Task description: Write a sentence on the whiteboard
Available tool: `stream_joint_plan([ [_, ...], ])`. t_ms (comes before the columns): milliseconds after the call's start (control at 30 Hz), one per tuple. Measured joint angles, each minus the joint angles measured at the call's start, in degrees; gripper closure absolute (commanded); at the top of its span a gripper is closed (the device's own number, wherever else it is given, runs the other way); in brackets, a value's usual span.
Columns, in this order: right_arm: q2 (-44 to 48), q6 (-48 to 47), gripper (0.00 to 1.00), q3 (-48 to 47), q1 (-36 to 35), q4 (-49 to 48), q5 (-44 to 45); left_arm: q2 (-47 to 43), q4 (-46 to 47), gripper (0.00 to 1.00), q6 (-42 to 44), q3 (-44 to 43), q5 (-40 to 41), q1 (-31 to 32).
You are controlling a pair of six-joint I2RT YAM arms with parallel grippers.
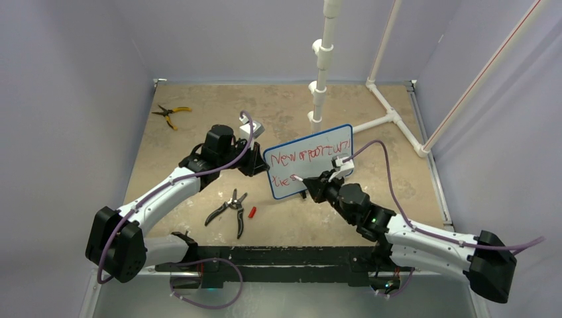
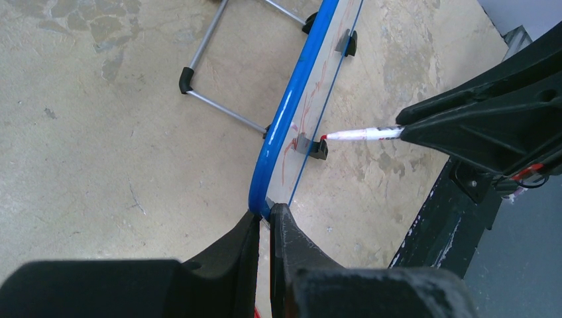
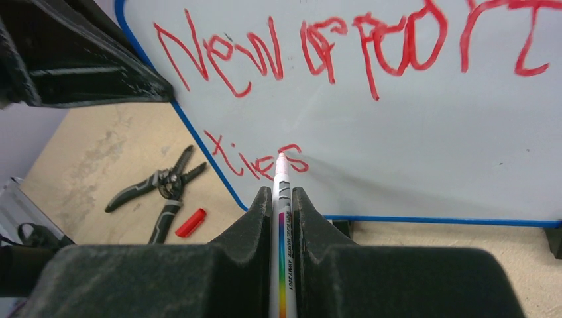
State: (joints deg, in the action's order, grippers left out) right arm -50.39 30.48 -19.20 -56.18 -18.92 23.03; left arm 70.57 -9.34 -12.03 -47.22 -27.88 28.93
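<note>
Status: we're mid-write, second row just begun. The sentence [image 3: 311, 50] has a full top row in red that reads roughly "New opport…", with messy last letters. Below it sits a short "ties" at the left end. We read that as one long word wrapped over two rows. If more words are wanted, most of the second row is blank for them. The full line is meant to be "New opportunities".

Right gripper [image 3: 282, 193]: fingers narrow, clamped on a marker [image 3: 281, 173] that sticks straight out past the fingertips. Its tip sits on the tail of the "s", touching the whiteboard [image 3: 411, 152] as far as we can tell. The blank part of the row lies to the right of the fingertips.

Left gripper [image 2: 266, 216]: fingers nearly closed, pinching the blue frame [image 2: 281, 126] at the whiteboard's left edge. From those fingertips the whiteboard runs up and away, standing upright on the table [image 2: 99, 132]. It's propped on small black feet [image 2: 319, 151], with a wire leg [image 2: 219, 109] behind.

Look of the writing: thin, shaky strokes, letters uneven in height. The surface is glossy white.

Loose stuff: a red cap [image 3: 191, 222] and black cutters [image 3: 156, 189] lie down-left of the right fingers, well apart from the marker tip.
</note>
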Motion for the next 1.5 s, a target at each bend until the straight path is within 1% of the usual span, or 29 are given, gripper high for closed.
stream_joint_plan([
  [167,4.4,1.4,1.0,0.0,0.0,3.2,3.7,0.0,0.0,1.0,0.0,0.0,0.0,0.0],
  [300,4.3,3.0,1.0,0.0,0.1,6.7,7.4,0.0,0.0,1.0,0.0,0.0,0.0,0.0],
  [467,3.7,3.9,1.0,0.0,0.4,8.8,9.5,0.0,0.0,1.0,0.0,0.0,0.0,0.0],
  [1200,3.0,3.0,1.0,-0.3,1.4,7.4,10.5,0.0,0.0,1.0,0.0,0.0,0.0,0.0],
  [1500,2.2,6.2,1.0,-0.6,1.4,9.2,9.3,0.0,0.0,1.0,0.0,0.0,0.0,0.0],
])
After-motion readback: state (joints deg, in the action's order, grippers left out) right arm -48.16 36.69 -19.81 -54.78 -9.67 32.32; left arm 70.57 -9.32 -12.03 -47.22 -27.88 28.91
